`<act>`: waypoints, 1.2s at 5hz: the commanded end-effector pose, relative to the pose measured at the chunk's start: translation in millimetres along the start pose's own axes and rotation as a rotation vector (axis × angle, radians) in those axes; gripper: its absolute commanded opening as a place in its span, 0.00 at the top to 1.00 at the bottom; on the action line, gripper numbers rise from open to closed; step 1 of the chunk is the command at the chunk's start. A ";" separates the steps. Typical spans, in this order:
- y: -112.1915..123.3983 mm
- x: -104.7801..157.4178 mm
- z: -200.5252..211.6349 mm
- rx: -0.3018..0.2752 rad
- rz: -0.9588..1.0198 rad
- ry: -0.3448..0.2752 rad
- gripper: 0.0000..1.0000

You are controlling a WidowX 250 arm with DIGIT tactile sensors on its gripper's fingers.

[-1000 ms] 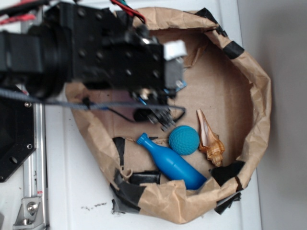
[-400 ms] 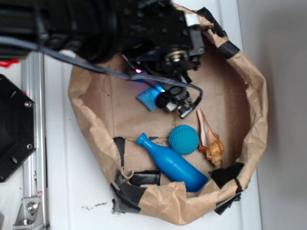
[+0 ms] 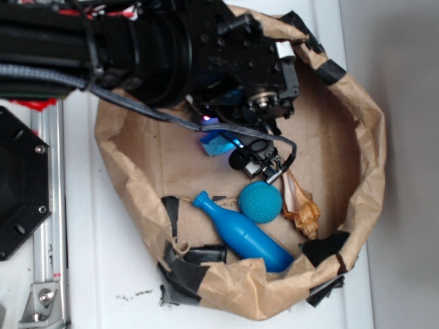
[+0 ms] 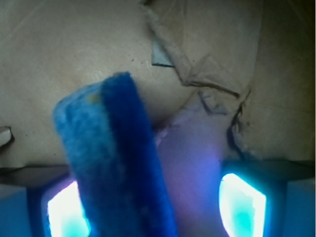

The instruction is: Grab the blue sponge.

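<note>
I am reading the exterior view from its left edge across. The arm is reaching in from 10 o'clock over the brown paper nest (image 3: 370, 137) on the white tabletop (image 3: 103, 274). The blue sponge (image 3: 218, 145) is showing as a small blue patch just under the wrist, near the nest's middle, at 10 o'clock from the teal ball (image 3: 260, 201). The pincer (image 3: 257, 161) is sitting around that patch, its tips on either side of the sponge. The blue bottle (image 3: 240, 232) is lying at 6 o'clock in the nest, untouched.

In the wrist view the sponge (image 4: 116, 163) is standing on edge, tilted, filling the left half between the two glowing pads (image 4: 242, 200). It is lying against the left pad, while a clear gap is showing between it and the right pad.

So I am judging the pincer as partly wide, straddling the sponge but not clamping it. Whether the sponge is resting on the paper or being carried, I cannot tell.

Progress: approach and alignment are looking done. Closing on the slab and lifting it clear are looking like what is left.
</note>
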State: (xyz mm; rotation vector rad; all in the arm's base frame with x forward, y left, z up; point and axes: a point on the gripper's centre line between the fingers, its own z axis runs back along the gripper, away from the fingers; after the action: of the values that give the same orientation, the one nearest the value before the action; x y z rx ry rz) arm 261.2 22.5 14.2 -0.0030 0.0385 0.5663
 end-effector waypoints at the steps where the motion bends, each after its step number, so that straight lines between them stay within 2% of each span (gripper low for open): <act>1: -3.9 -11.5 -3.6 0.039 -0.113 0.013 0.00; 2: -7.1 -12.8 -6.7 0.024 -0.125 0.013 1.00; 4: -7.1 -5.6 -6.8 0.033 -0.174 0.005 1.00; 5: -10.4 -5.4 5.1 0.054 -0.228 -0.021 1.00; 6: -25.9 -8.5 54.9 0.038 -0.384 -0.083 1.00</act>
State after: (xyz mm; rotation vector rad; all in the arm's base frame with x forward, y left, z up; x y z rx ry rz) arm 261.5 -4.0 54.6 0.0552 0.0438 0.2092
